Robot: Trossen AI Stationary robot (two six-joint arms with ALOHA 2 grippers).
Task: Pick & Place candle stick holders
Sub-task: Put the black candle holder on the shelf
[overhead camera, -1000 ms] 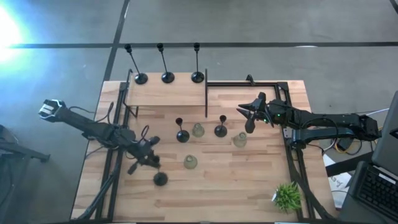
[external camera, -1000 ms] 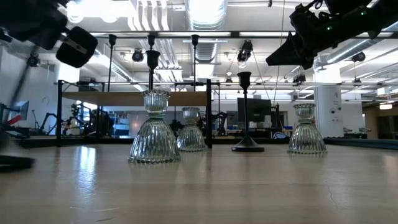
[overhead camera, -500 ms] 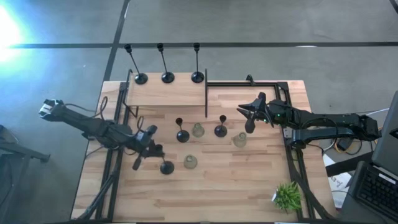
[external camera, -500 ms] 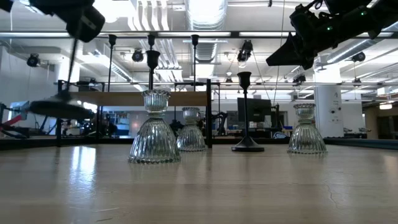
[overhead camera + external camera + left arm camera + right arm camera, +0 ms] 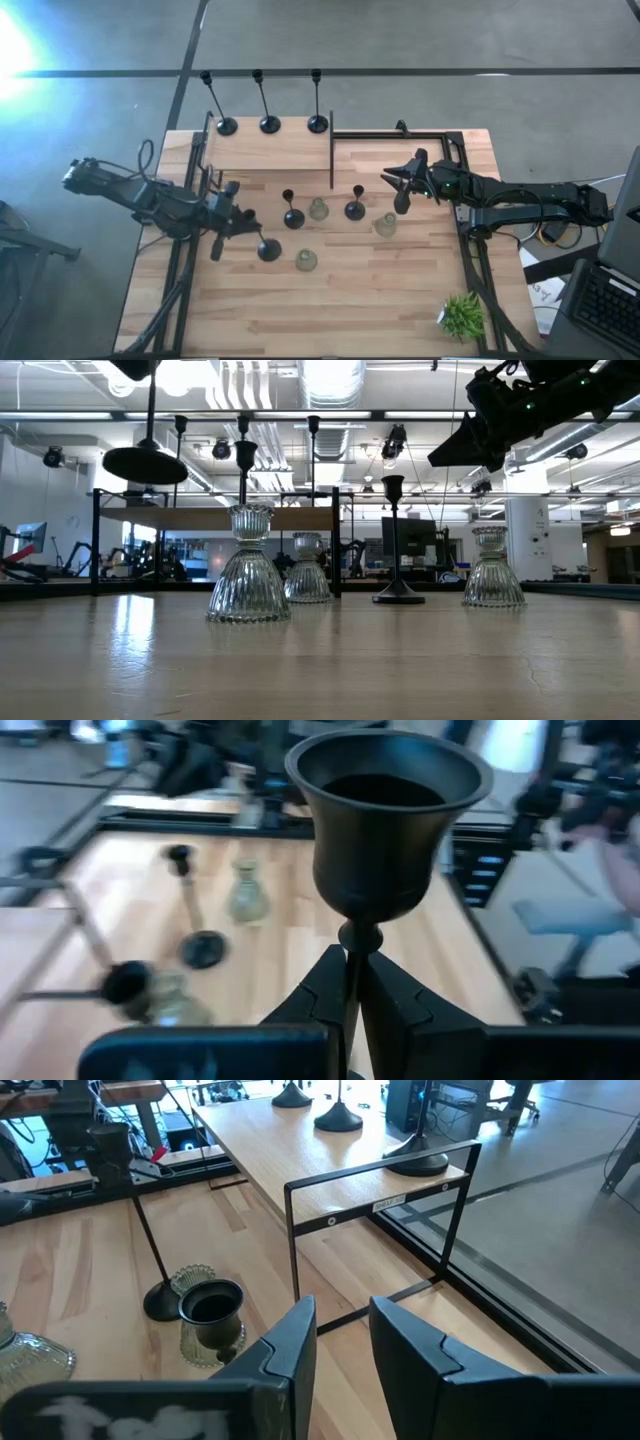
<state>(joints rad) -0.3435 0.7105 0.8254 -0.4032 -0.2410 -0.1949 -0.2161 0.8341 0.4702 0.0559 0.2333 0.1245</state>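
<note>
Matte black candle holder (image 5: 388,815), thin stem pinched by left end effector (image 5: 352,982), right end effector (image 5: 343,1342) parted.

Bench (image 5: 380,300): light wood planks, smooth, slight sheen in low view. Black candle holder (image 5: 388,825): matt dark metal look, smooth cup. Glass holders (image 5: 248,575): clear ribbed glass, glossy, pale green tint. Rack frame (image 5: 372,1175): thin black metal, matt.

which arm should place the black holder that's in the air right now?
Left. The left claw is already shut on the stem of the black holder, lifted off the table near the glass holders. The right claw hovers empty and open by the black rail, farther off.
</note>
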